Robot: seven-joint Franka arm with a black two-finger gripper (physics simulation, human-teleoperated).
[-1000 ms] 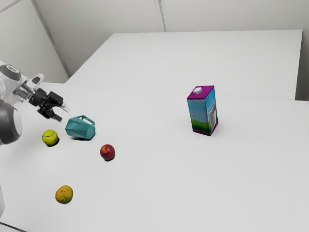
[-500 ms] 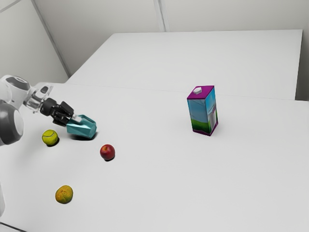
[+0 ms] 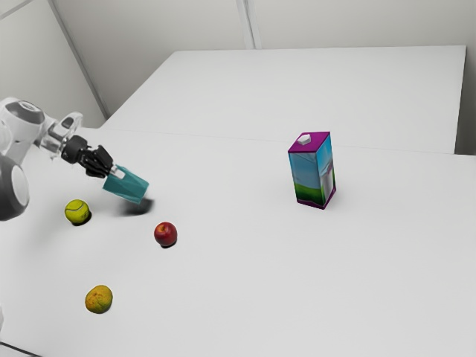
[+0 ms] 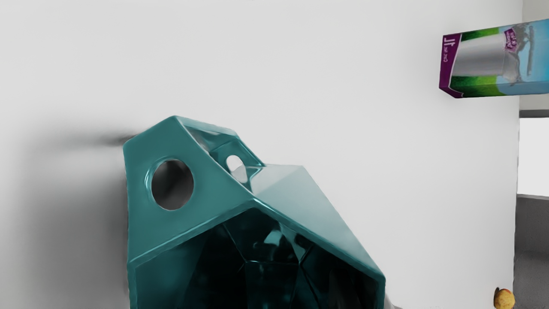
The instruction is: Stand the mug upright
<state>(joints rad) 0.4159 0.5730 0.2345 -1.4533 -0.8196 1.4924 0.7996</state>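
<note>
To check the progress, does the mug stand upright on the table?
No, the mug hangs tilted from the claw, above its shadow.

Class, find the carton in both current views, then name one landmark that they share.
Exterior view: the carton stands toward the exterior view's right, well apart from the mug.
Wrist view: the carton has its base toward the mug, its top cut off by the picture's edge.
Shared landmark: the mug.

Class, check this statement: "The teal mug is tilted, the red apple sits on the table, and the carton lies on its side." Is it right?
Not quite. The exterior view shows the carton standing upright, its white cap on top. The rest holds: the teal mug is tilted, and the red apple sits on the table.
</note>
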